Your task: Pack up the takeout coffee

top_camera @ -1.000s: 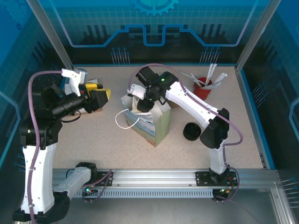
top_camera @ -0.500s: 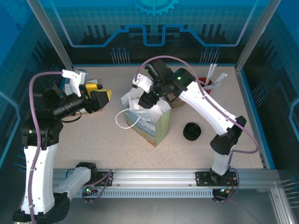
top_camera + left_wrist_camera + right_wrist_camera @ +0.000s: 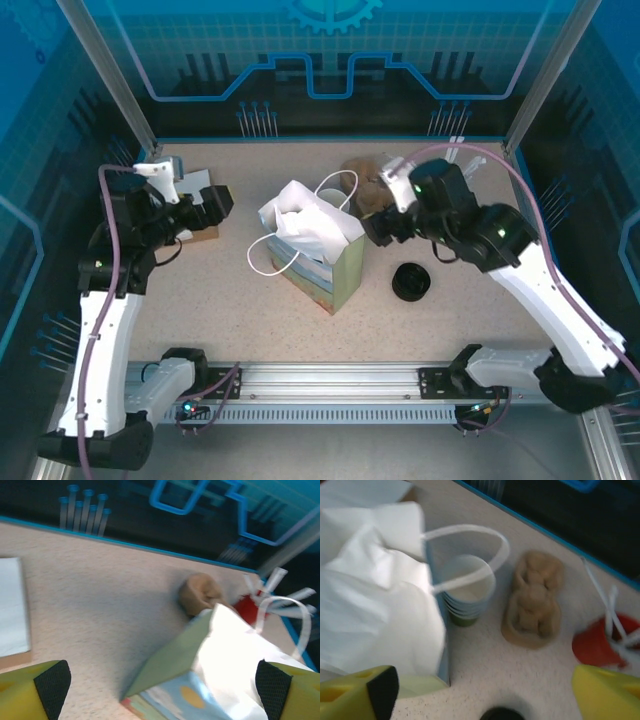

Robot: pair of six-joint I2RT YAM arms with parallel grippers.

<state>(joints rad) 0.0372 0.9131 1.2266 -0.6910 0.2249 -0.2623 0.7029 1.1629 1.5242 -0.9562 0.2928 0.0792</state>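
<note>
The paper bag [image 3: 338,268] stands upright mid-table, and white tissue [image 3: 310,228] fills its mouth. The takeout coffee is hidden; only tissue shows at the bag's top. My right gripper [image 3: 378,225] hangs just right of the bag with its jaws open wide and nothing between them [image 3: 485,690]. My left gripper [image 3: 218,200] is off to the bag's left, also open and empty [image 3: 160,685]. In the left wrist view the bag's green side [image 3: 175,660] lies ahead. In the right wrist view the tissue [image 3: 375,605] and a white handle loop [image 3: 470,555] are at the left.
Nested pale-rimmed cups with an olive-green lowest wall [image 3: 465,597] stand behind the bag. A brown pulp cup carrier lies beyond them, and a red cup of straws [image 3: 600,645] is at the far right. Black lids [image 3: 411,282] sit right of the bag. A flat box [image 3: 12,610] lies by my left gripper.
My right gripper rose out of the bag's mouth and drew back to the right, opening wide. My left gripper opened wider and pulled back slightly. The bag stayed put.
</note>
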